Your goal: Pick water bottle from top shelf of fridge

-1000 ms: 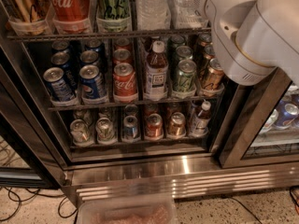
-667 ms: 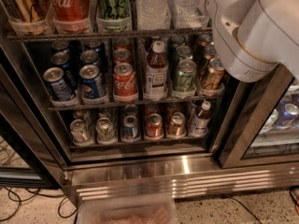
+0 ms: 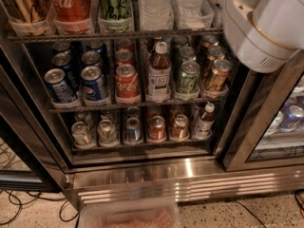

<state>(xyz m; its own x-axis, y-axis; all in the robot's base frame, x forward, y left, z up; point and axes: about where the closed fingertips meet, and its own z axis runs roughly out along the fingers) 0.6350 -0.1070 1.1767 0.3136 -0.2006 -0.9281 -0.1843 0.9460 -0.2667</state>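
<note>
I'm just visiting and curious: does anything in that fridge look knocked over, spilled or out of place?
Nothing stands out. The drinks sit in neat rows, none toppled or leaking, and the water bottle stands on the top shelf. The gripper is not in view; only the white arm shows, at upper right.

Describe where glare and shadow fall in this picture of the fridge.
Camera view: bright glare streaks the steel base; the lower racks look dimmer; the water bottle on the top shelf is brightly lit; the gripper is out of sight beyond the white arm, upper right.
</note>
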